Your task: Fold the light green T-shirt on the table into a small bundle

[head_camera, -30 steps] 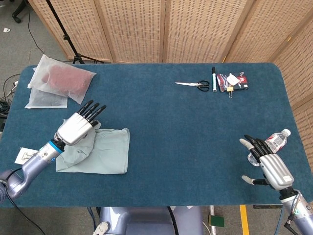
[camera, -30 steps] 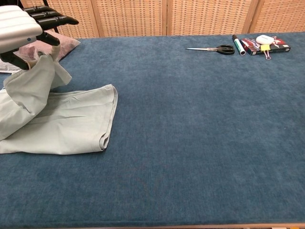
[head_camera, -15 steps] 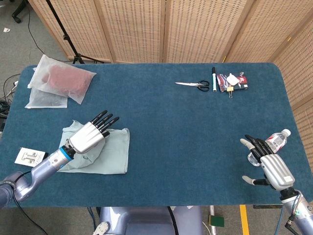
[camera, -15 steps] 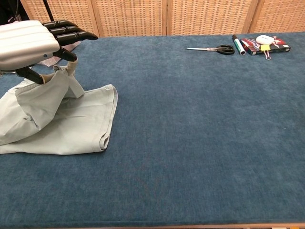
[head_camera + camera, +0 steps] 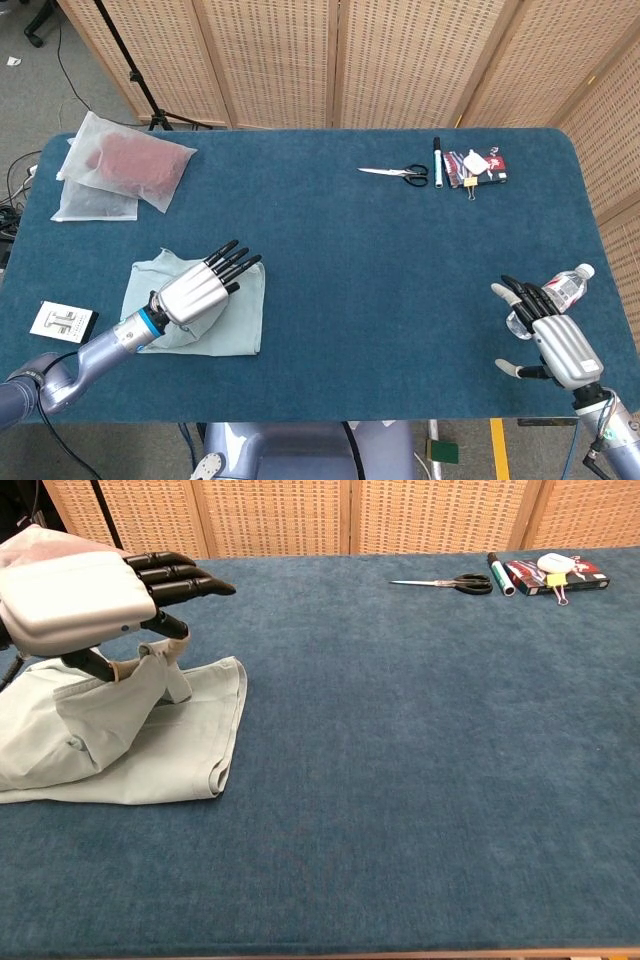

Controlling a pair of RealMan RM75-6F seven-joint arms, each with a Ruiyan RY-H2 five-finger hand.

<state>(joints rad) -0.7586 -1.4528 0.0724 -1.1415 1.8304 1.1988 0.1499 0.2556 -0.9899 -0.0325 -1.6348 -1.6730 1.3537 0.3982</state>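
Near right, the right hand (image 5: 545, 335) hovers at the worktop (image 5: 380, 260) edge, fingers spread, holding nothing. Near left, the left hand (image 5: 85, 600) pinches a flap of the T-shirt (image 5: 185, 755) and holds it raised over the part lying flat. The shirt looks partly folded, a loose rectangle; laying this flap and further folds remain. Far right lie scissors (image 5: 397, 174).

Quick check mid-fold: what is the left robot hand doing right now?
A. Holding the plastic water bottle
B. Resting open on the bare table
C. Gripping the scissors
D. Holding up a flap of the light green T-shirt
D: in the chest view the left robot hand pinches a raised flap of the light green T-shirt above the rest of the shirt, carrying it across.
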